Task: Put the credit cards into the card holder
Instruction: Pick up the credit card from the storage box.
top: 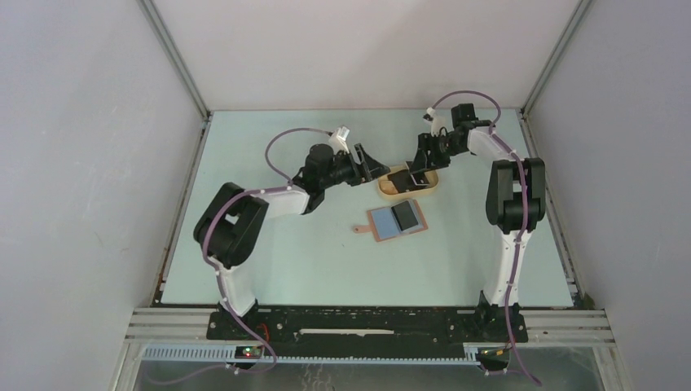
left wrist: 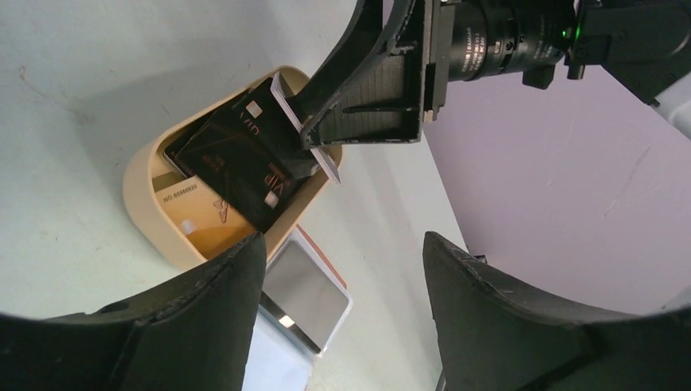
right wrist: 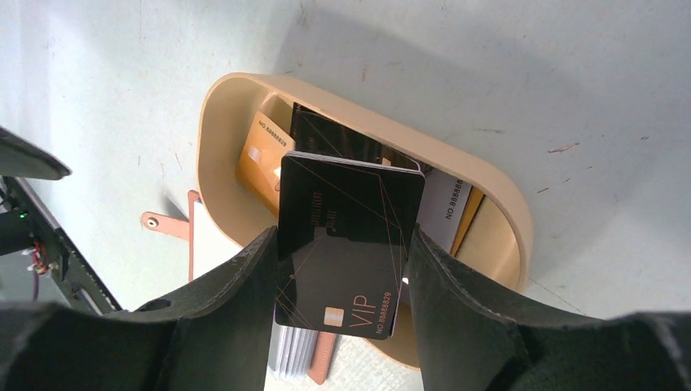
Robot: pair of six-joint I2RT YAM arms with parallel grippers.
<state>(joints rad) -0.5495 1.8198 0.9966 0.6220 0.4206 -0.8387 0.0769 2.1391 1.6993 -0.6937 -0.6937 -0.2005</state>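
Pale tabletop (right wrist: 570, 81); right wrist view clarifies right gripper (right wrist: 342, 244) clamping black card (right wrist: 350, 212).

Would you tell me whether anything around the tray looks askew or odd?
Yes: the loose cards in the beige tray lie jumbled, overlapping at different angles, an orange card partly under black ones. The right claw grips a black VIP card by its edges above them. Nothing looks damaged.

A beige oval tray (top: 385, 191) sits toward the far side of the pale green table (top: 310, 269), about midway between left and right. Plain grey walls (top: 73, 163) enclose it.
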